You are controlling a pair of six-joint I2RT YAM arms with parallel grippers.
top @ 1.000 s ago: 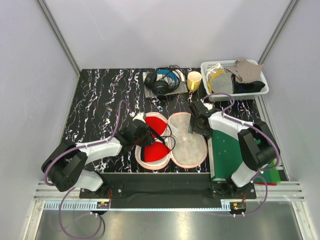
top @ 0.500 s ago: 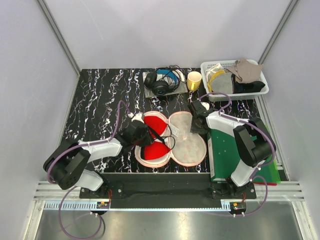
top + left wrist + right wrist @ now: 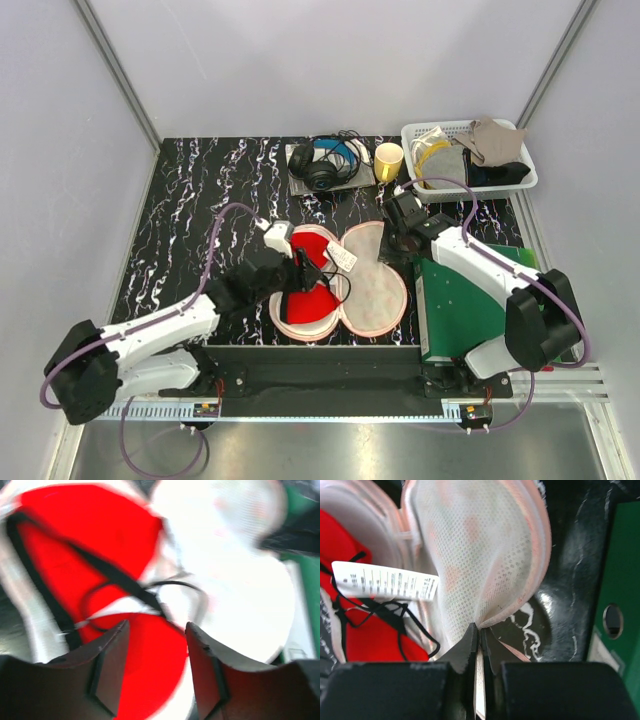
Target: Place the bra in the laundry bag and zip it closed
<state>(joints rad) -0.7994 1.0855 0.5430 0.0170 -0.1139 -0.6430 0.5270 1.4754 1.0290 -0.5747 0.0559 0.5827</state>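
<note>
The laundry bag [image 3: 377, 290] lies open on the black marbled tabletop [image 3: 190, 210], its two lobes spread flat and the pale mesh lining facing up. The red bra [image 3: 312, 300] sits in the bag's left lobe, both cups showing, black straps looped loosely across them. Its white label [image 3: 340, 258] pokes toward the middle seam of the bag.

The left fingers [image 3: 297, 272] hang right over the bra. In the left wrist view they stand apart, with red cup and strap visible in the gap between them. That view is blurred, so I cannot tell whether they touch the fabric.

On the far right rim of the bag, the right fingers [image 3: 479, 639] are pinched tight together. The right wrist view shows the mesh and the pink edging gathered to a point right where the tips meet. That is a firm grip on the bag's edge, and the right lobe is lifted and tilted there.

A green board [image 3: 460, 310] lies just right of the bag, and part of the right arm is over it. Beyond the bag are black headphones [image 3: 322, 167] and a yellow cup [image 3: 388, 160]. Further right of those is a white basket [image 3: 520, 178] holding cloths.
</note>
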